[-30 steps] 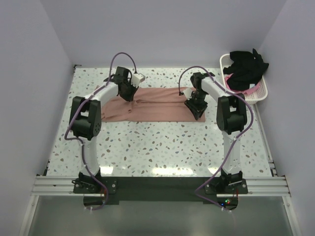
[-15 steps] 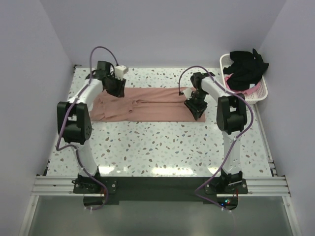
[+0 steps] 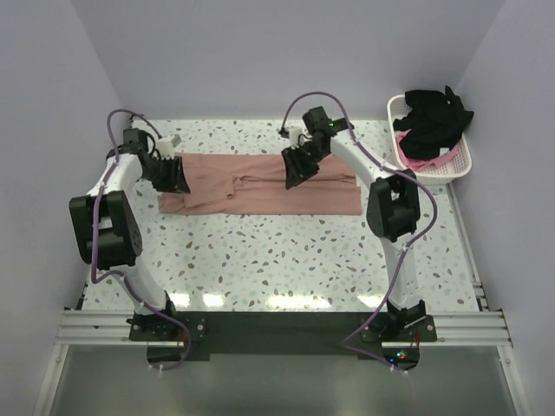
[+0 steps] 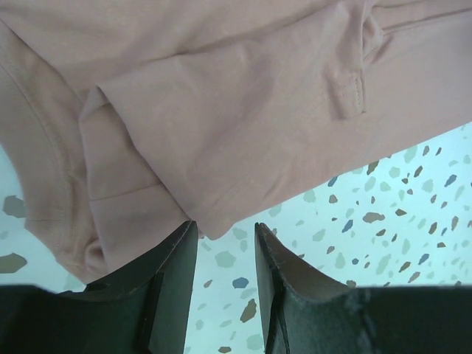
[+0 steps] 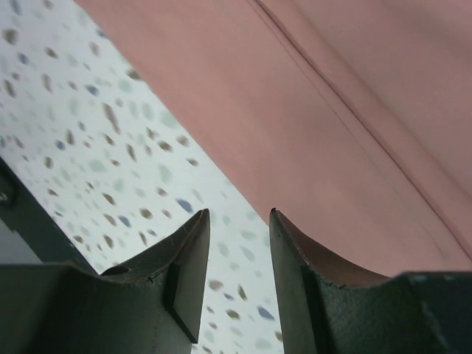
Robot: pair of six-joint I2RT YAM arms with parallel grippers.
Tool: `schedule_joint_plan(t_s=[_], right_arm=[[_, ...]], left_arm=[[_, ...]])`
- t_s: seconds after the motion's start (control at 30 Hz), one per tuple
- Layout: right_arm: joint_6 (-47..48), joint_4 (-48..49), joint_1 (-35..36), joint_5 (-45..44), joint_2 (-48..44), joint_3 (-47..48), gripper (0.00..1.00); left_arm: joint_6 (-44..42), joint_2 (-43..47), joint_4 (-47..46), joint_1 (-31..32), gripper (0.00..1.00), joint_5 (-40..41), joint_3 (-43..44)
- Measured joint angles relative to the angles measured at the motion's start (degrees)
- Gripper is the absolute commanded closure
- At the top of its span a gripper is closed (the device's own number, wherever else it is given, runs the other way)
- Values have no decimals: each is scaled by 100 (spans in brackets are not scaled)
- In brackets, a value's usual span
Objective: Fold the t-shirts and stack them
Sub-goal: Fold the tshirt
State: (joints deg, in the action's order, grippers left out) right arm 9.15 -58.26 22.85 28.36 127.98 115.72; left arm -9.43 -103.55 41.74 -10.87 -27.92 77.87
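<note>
The dusty salmon-pink t-shirt (image 3: pixel 260 195) lies flat on the speckled table as a long folded strip. My left gripper (image 3: pixel 177 182) hovers at its left end, jaws open. In the left wrist view a folded corner of the shirt (image 4: pixel 236 110) lies just past the gripper (image 4: pixel 225 236), with bare table in the gap. My right gripper (image 3: pixel 293 177) is over the strip's middle, near its front edge. It is open too (image 5: pixel 240 217), with the shirt's edge (image 5: pixel 354 110) beside the right finger. A black t-shirt (image 3: pixel 434 121) and a brighter pink one (image 3: pixel 425 162) sit in the basket.
The white lattice basket (image 3: pixel 461 165) stands at the back right corner of the table, against the right wall. Walls close in the left, back and right sides. The speckled tabletop (image 3: pixel 286 260) stretches between the shirt and the arm bases.
My left gripper opened and moved left over the shirt's left end, which now lies further left. My right gripper moved from the right end to the middle.
</note>
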Motion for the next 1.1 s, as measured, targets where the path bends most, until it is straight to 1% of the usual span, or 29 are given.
schedule_joint_plan(t_s=[0.1, 0.2, 0.4, 0.57, 0.8, 0.87, 0.97, 1.03, 1.1], right_arm=[[-752, 669, 365, 341, 122, 153, 56], [-1458, 1329, 708, 610, 448, 330, 54], [-2505, 2354, 1078, 761, 1091, 339, 52], [-3077, 2977, 1202, 737, 1373, 341, 48], [-3552, 3497, 1351, 741, 1683, 498, 48], [-3657, 3602, 1381, 748, 1731, 522, 49], [-3779, 3748, 1397, 789, 1812, 627, 51], [-3875, 3873, 1401, 844, 1849, 671, 52], [-3952, 3976, 1401, 872, 1915, 761, 55]], left_arm=[[98, -4, -13, -26, 58, -151, -120], [162, -61, -28, -33, 58, -210, -229], [341, -229, -96, -33, 58, -131, -393], [466, -358, -184, -39, 56, 74, -396], [684, -570, -203, -81, 55, 111, -369], [715, -623, -210, -81, 58, 107, -321], [754, -702, -245, -81, 64, 39, -238], [782, -732, -306, -83, 69, -44, -197], [815, -737, -323, -85, 75, -111, -155]])
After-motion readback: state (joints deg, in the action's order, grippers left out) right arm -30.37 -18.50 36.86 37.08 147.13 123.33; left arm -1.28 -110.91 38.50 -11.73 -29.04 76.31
